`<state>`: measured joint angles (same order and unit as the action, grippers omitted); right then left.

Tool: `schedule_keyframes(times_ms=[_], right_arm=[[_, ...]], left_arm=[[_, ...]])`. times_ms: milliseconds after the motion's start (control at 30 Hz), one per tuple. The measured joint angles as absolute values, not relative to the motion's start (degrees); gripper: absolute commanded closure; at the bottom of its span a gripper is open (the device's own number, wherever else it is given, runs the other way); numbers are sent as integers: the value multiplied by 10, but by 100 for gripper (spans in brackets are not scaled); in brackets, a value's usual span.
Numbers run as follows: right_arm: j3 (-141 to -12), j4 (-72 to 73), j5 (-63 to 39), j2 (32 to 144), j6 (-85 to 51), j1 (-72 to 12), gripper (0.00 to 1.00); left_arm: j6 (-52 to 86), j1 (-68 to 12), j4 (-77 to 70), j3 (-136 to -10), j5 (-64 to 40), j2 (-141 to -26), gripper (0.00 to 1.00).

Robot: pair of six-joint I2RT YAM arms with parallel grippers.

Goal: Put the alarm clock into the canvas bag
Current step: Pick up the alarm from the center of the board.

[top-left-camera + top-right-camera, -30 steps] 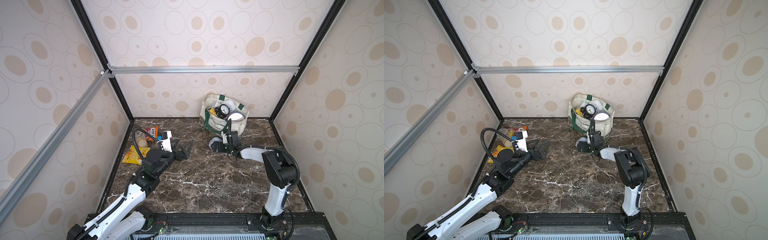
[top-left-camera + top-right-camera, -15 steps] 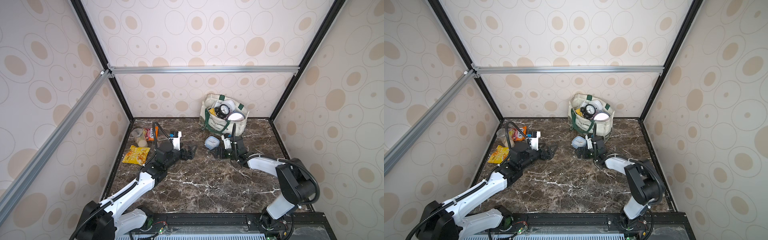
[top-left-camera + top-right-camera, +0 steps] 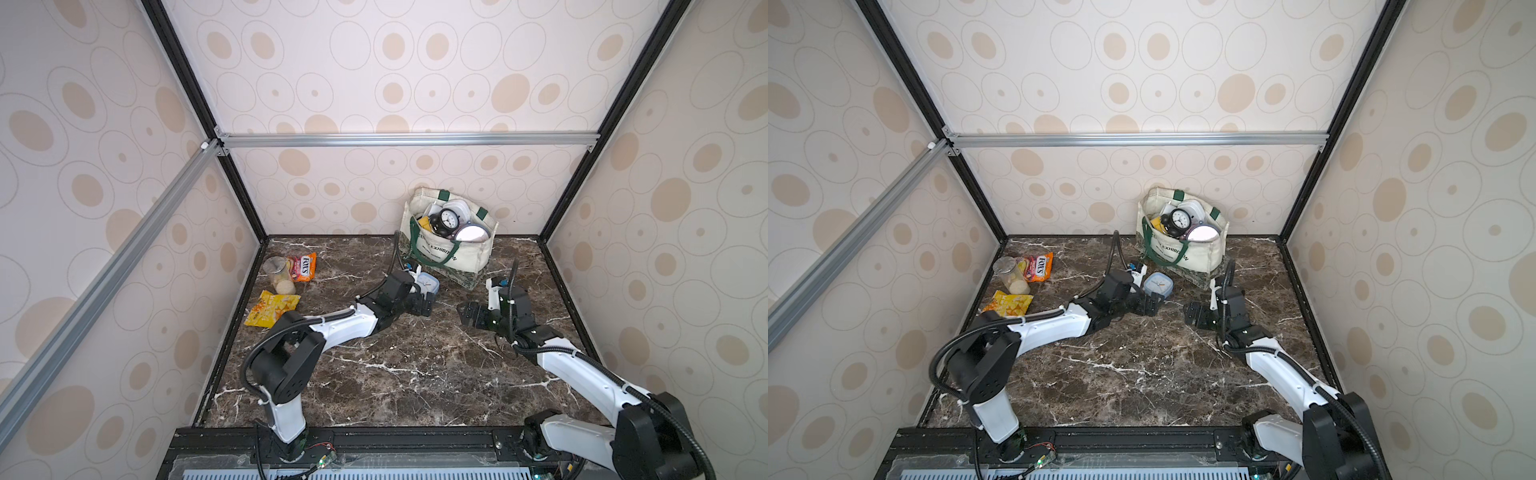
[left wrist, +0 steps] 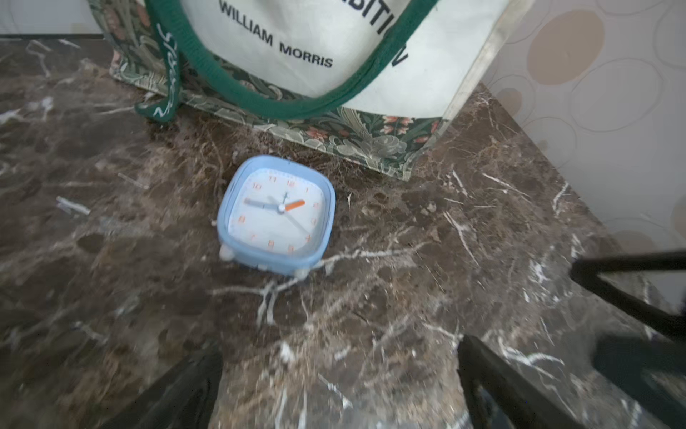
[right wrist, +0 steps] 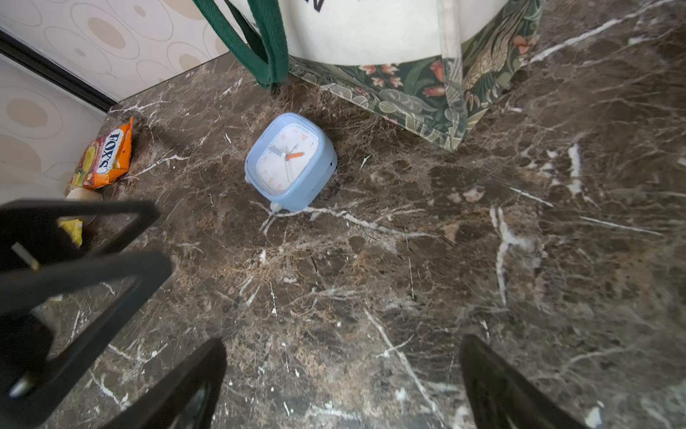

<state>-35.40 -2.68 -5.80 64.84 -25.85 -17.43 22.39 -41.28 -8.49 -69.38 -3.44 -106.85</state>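
Here, the small light-blue square alarm clock (image 3: 428, 284) (image 3: 1158, 284) with a white dial and orange numerals sits on the dark brown marble tabletop (image 3: 395, 374), dial turned upward. It is outside the cream canvas tote bag with dark green strap handles (image 3: 453, 253) (image 3: 1200, 253), just in front of the bag's green floral bottom band and apart from it. The bag stands open at the back of the table, by the rear wall. Inside it, in both top views, lie a black round clock with a white dial (image 3: 446, 220) (image 3: 1179, 218) and some white containers.

The left gripper (image 3: 426, 305) (image 3: 1152, 305) hovers low just short of the blue clock, its jaws spread wide and holding nothing. In the left wrist view the clock (image 4: 276, 215) lies ahead of the two dark fingers, not between them, with the bag (image 4: 334, 37) behind it.

The right gripper (image 3: 469, 318) (image 3: 1196, 318) is also released and empty, off to the right of the clock and pointing toward it. Its wrist view shows the clock (image 5: 291, 163) well ahead of its parted fingers.

By the left wall lie an orange FOX'S sweet packet (image 3: 303, 268), a clear plastic jar (image 3: 280, 276) and a yellow snack bag (image 3: 272, 311).
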Motion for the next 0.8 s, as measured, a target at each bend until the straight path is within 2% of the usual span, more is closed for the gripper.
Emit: schedule_keyframes(times_ms=[333,800], right_arm=[[-312,-49,-74,593,-266,-173,0],[-286,-51,-93,564,-282,-173,0]], left_arm=[[80,-399,42,-944,3,-1265,2],[18,-368,123,-1037,-32,-1321,2]])
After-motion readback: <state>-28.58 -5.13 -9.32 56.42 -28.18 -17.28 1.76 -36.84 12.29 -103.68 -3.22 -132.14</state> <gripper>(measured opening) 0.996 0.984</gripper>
